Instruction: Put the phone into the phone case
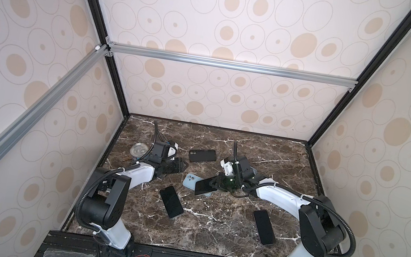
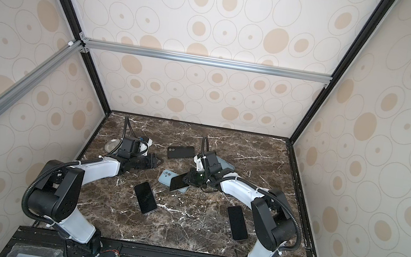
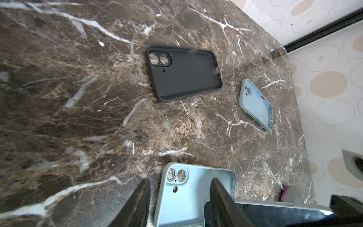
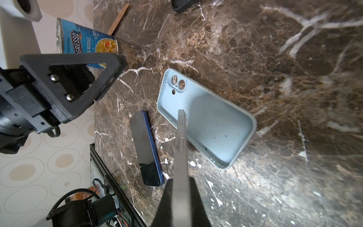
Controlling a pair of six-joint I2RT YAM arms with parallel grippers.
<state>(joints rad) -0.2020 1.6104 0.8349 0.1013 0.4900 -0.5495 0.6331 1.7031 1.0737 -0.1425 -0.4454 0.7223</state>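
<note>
My right gripper (image 4: 180, 183) pinched the phone (image 4: 181, 137) over the blue case (image 4: 214, 121); my left gripper (image 3: 179, 182) hung part-open, empty. Brown white-veined marble (image 1: 210, 233) lay below, spotted cream walls (image 1: 242, 28) around.

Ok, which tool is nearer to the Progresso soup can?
Left. The left tool is just right of the soup can in a top view; the right tool, gripping a phone, is farther across.

phone (image 1: 205, 187) held tilted over case (image 1: 189, 180) at tabletop (image 1: 210, 233) centre, second case (image 1: 202, 155) set behind, can (image 1: 138, 149) placed far left
</note>
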